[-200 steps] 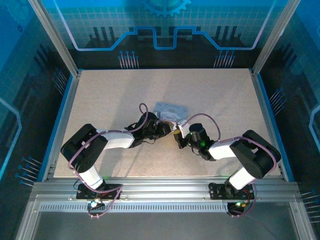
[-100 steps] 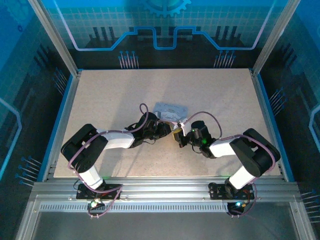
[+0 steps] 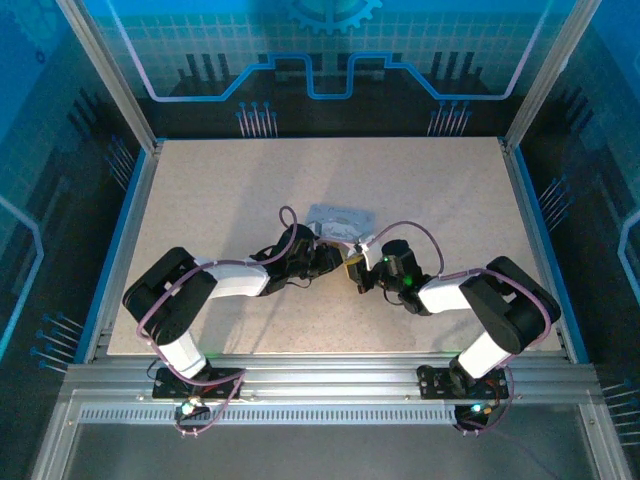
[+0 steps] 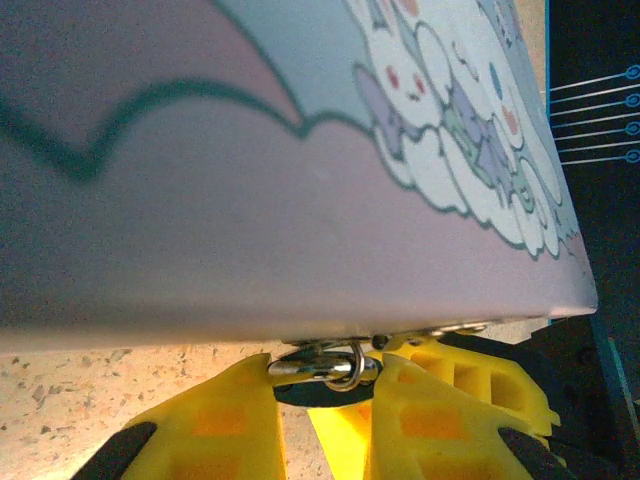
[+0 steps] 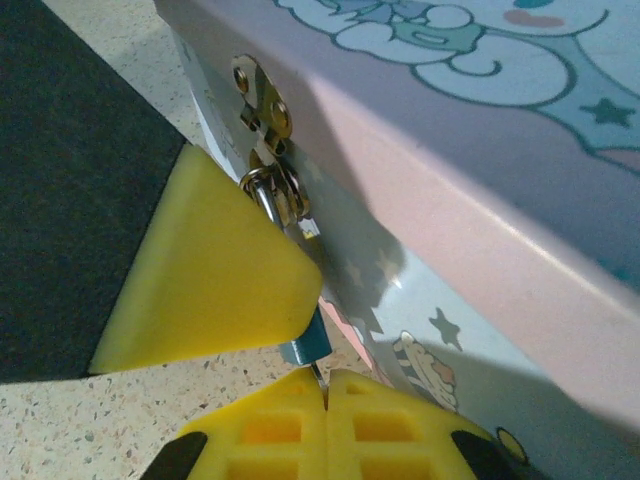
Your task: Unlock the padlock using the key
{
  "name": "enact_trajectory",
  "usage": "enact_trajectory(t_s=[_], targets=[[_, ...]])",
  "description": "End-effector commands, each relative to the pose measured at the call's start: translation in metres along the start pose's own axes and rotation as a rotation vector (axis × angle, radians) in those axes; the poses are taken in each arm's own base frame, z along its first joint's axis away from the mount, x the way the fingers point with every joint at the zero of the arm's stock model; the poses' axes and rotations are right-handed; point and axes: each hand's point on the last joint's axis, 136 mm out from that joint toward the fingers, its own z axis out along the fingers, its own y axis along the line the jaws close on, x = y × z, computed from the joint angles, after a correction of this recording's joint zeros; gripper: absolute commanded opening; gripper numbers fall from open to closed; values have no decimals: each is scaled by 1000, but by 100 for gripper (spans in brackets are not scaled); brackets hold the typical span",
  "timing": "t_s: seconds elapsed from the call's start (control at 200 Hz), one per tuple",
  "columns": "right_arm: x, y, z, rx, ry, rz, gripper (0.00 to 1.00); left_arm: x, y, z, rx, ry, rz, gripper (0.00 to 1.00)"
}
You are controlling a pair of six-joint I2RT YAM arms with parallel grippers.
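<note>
The right gripper [image 5: 326,388] has its two yellow fingers pressed flat together. A thin grey sliver, the key [image 5: 318,371], pokes up out of the seam between them. The sliver runs up to a small bluish bit just above, which looks like the bottom of the padlock [image 5: 272,192]. Most of the lock's body sits behind a broad yellow finger [image 5: 210,290] of the left arm, so I can't vouch for its colour. What does show is its bright silvery shackle, threaded through the shiny metal hasp [image 5: 262,95] on the front of the tin box [image 5: 470,170].

From the left wrist, the left gripper [image 4: 323,388] stands narrowly parted, with that silver loop caught at its fingertips right under the box's lower edge. It looks clamped on the padlock.

The box is pastel blue and pink, printed with clouds, stars and little white cartoon animals. Its lid is down, so whatever is inside is hidden. It lies flat on the speckled table [image 3: 230,180], near the middle and just behind where the two grippers meet nose to nose.

Broad stretches of tabletop run left, right and back from the box to the blue rim [image 3: 135,210] and the slanted metal posts [image 3: 105,75] at the rear corners. Both arms bend in from the near rail [image 3: 320,368], their elbows out close to the side edges.
</note>
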Motion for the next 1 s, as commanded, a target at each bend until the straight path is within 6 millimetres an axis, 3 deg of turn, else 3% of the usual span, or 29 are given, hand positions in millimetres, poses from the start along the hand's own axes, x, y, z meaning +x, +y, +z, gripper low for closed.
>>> enact_trajectory(t_s=[0.0, 0.12, 0.65, 0.995], targets=[[-94, 8, -8, -20, -288, -46, 7, 42, -12, 8, 40, 168, -6, 19], [-88, 7, -7, -18, -278, -37, 7, 42, -13, 9, 45, 168, -10, 19], [-15, -8, 1, 29, -104, 2, 7, 55, 6, 29, 24, 194, -39, 20], [14, -17, 6, 64, -18, 48, 7, 50, 9, 24, -7, 170, -6, 40]])
